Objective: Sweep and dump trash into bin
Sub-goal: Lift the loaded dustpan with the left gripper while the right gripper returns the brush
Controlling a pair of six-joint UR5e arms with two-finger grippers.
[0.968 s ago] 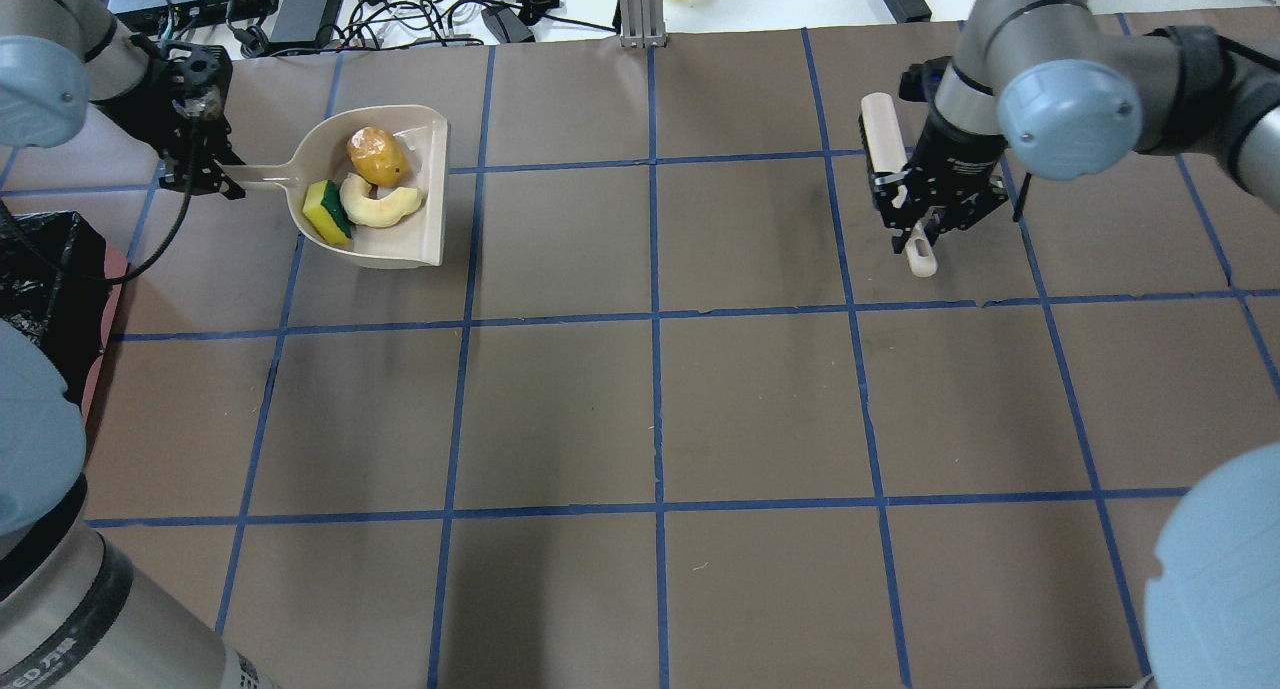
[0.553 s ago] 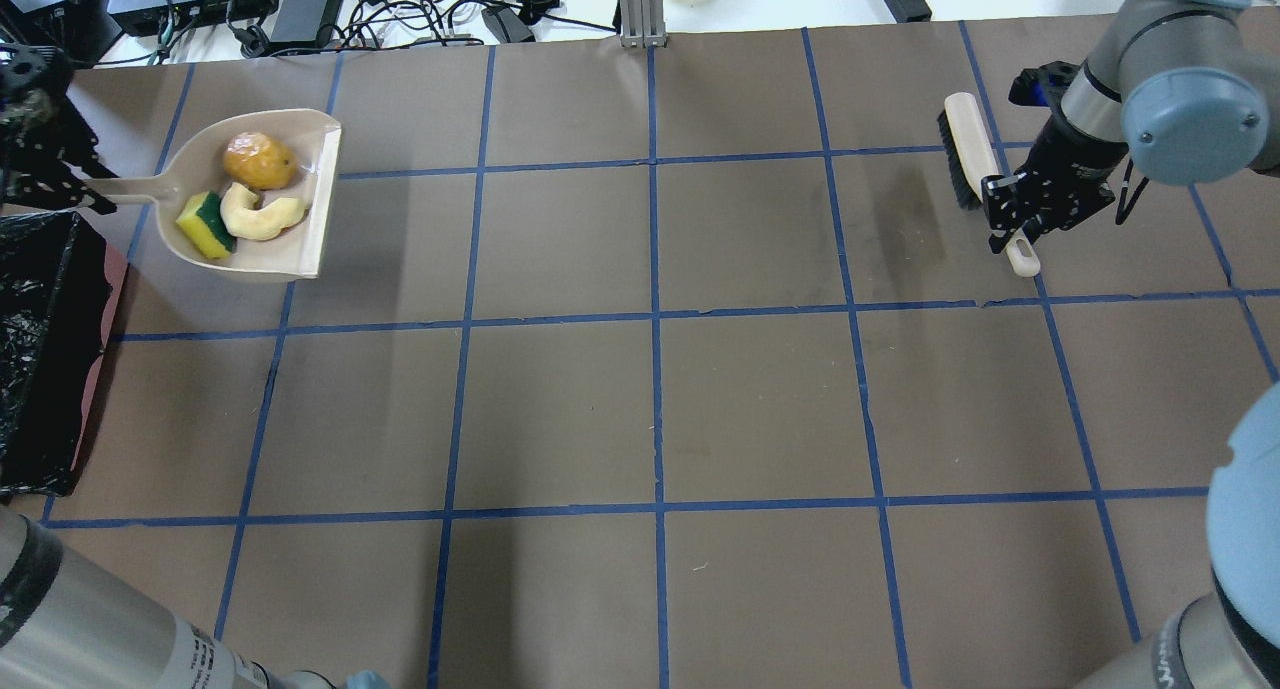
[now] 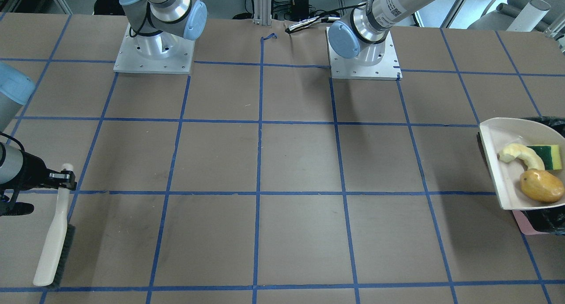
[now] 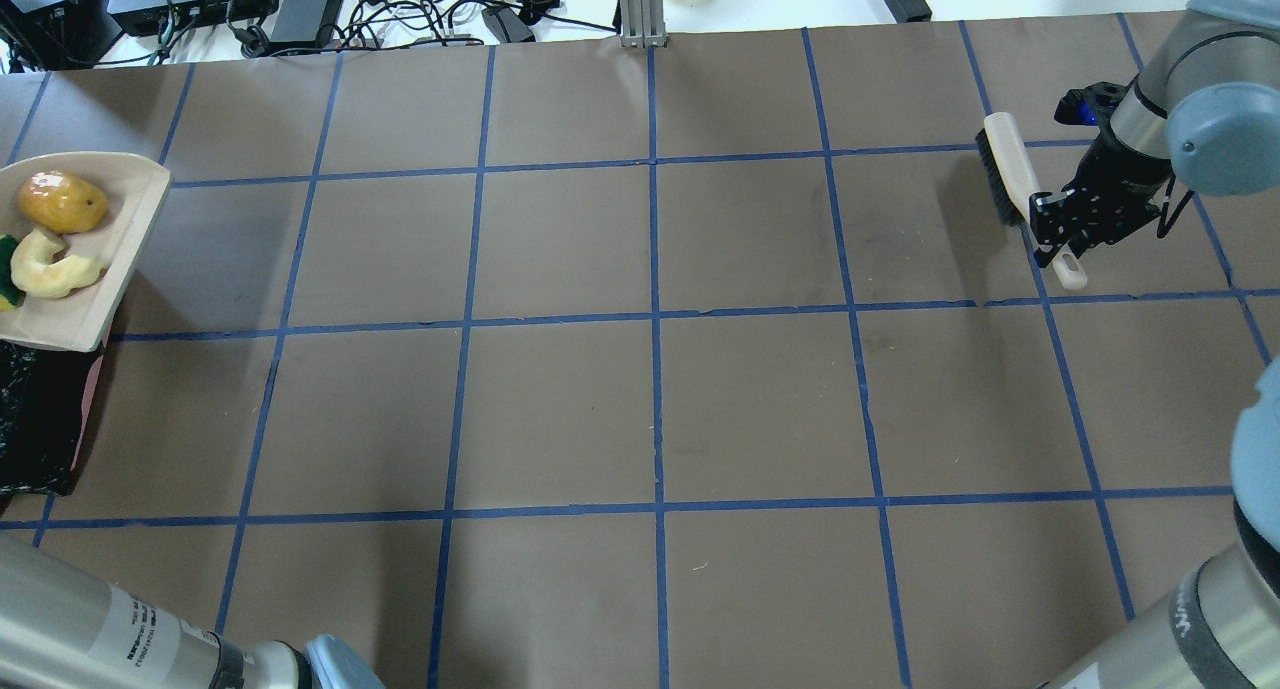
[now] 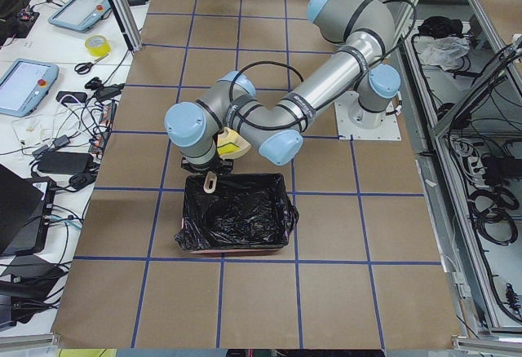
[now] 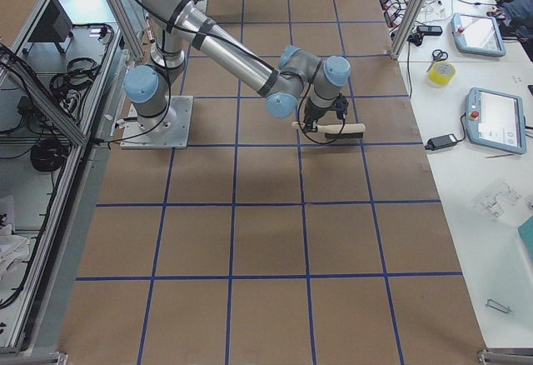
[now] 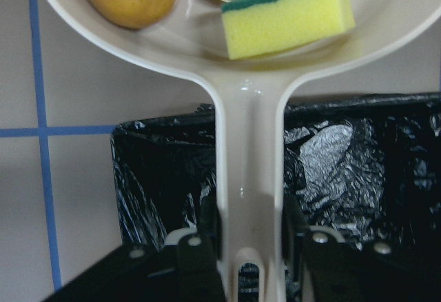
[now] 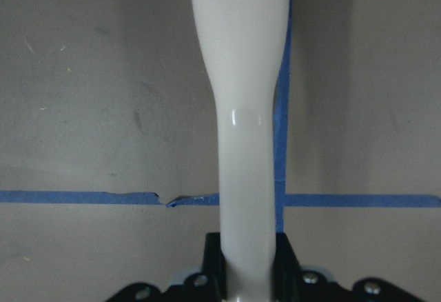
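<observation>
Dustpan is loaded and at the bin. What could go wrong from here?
1. The left gripper holds the dustpan with its handle over the bin, but the pan body seems to hang past the rim, over the table; tipping here may spill outside.
2. The round potato could roll off the open lip early.
The right gripper holds the brush far off.

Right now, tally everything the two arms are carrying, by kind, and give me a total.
potato-like oval: 1
crescent slice: 1
sponge block: 1
dustpan: 1
brush: 1
Total: 5
</observation>
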